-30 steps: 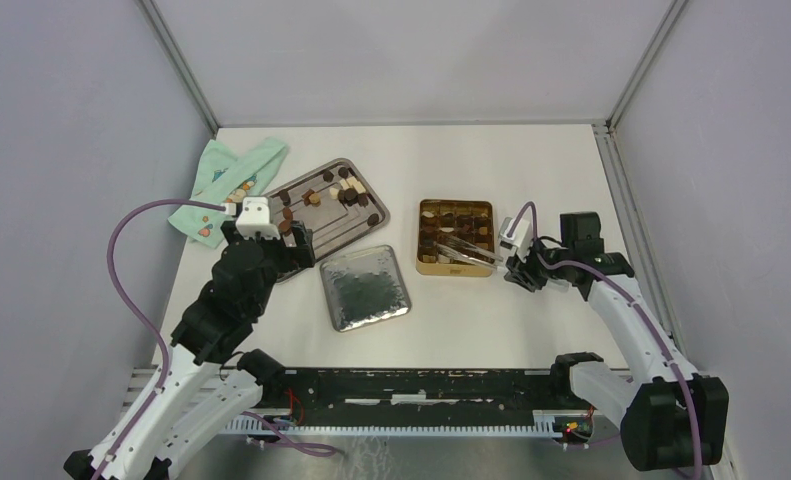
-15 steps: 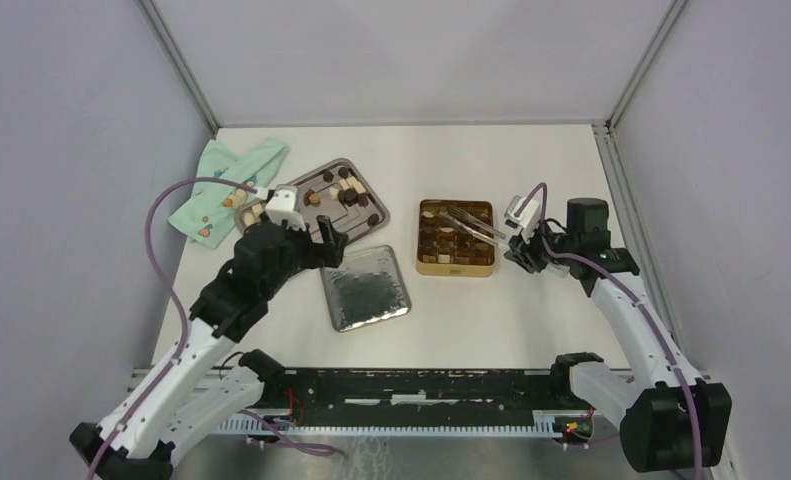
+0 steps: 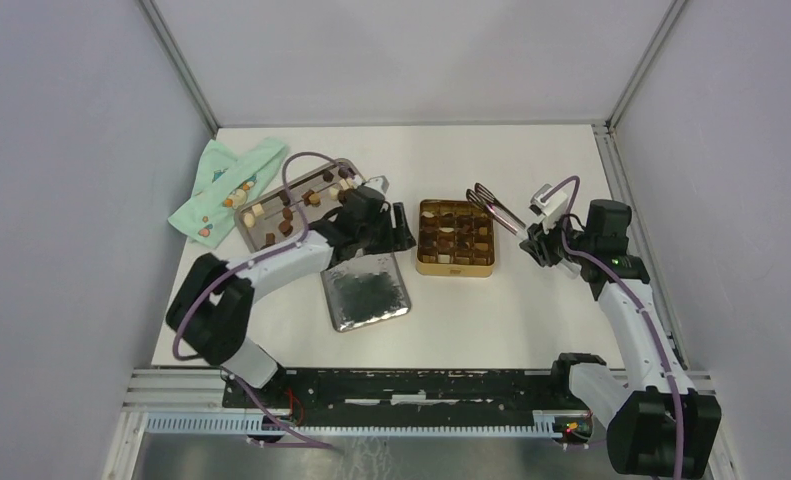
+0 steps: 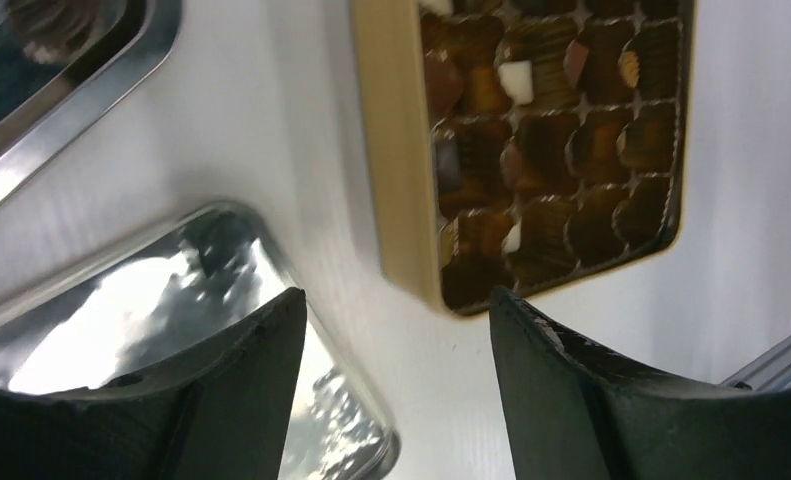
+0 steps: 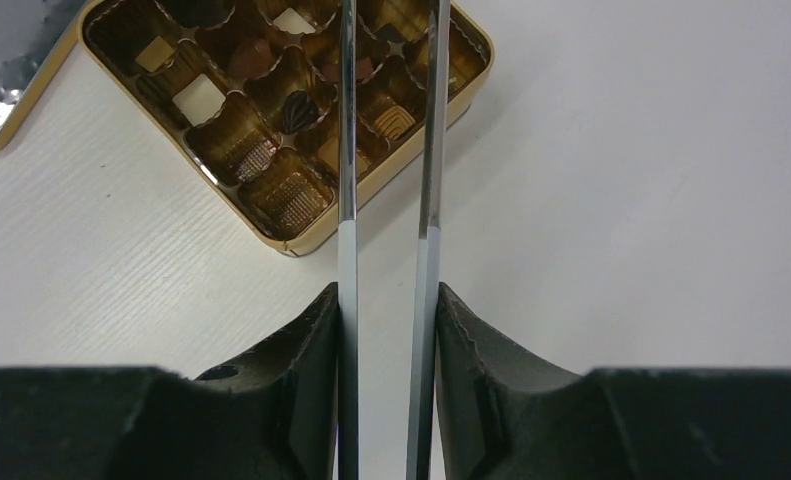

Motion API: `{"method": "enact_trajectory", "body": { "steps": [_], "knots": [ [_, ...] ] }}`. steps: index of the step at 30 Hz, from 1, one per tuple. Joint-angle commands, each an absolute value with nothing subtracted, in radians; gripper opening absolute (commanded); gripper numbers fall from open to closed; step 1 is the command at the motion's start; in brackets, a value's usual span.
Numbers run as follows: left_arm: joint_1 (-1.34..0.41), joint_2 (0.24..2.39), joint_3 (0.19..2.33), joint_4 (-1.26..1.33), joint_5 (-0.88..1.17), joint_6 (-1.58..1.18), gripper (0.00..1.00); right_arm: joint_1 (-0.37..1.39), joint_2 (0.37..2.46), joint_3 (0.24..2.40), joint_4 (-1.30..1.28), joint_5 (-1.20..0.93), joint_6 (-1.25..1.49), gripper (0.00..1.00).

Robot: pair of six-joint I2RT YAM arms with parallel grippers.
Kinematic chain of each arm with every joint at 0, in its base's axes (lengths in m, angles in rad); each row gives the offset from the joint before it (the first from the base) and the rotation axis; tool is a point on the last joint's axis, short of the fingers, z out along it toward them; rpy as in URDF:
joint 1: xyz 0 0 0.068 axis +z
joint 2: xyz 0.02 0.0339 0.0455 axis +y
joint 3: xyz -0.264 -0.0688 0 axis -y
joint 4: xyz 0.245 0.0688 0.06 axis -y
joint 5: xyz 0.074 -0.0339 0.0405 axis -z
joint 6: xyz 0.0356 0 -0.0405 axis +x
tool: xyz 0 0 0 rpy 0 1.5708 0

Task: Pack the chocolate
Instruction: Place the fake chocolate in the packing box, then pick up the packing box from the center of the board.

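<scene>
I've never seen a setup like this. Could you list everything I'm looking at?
table: one, white, under everything.
green cloth: one, pale green, far left.
metal tray: one, silver, beside the cloth.
loose chocolates: many, dark brown, light brown, cream, on the tray.
silver lid: one, shiny, in front of the tray.
gold tin: one, gold, centre right.
packed chocolates: several, brown and cream, in the tin's cups.
tongs: one pair, silver, by the tin's far right corner.
left claw: one, black, open, between lid and tin.
right claw: one, black, shut on the tongs.
</scene>
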State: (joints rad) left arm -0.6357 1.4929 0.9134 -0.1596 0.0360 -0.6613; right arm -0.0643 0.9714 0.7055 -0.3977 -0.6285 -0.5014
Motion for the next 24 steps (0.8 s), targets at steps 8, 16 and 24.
{"method": "enact_trajectory", "body": {
  "steps": [8,16,24],
  "knots": [
    [-0.676,1.872,1.310,-0.188,-0.091,-0.628,0.57,-0.067,0.944,0.701,-0.341,-0.643,-0.469,0.39],
    [-0.685,1.992,1.459,-0.287,-0.147,-0.586,0.35,-0.067,0.934,0.701,-0.342,-0.637,-0.469,0.39],
    [-0.697,2.046,1.501,-0.314,-0.146,-0.569,0.19,-0.067,0.930,0.701,-0.341,-0.624,-0.469,0.39]
  ]
}}
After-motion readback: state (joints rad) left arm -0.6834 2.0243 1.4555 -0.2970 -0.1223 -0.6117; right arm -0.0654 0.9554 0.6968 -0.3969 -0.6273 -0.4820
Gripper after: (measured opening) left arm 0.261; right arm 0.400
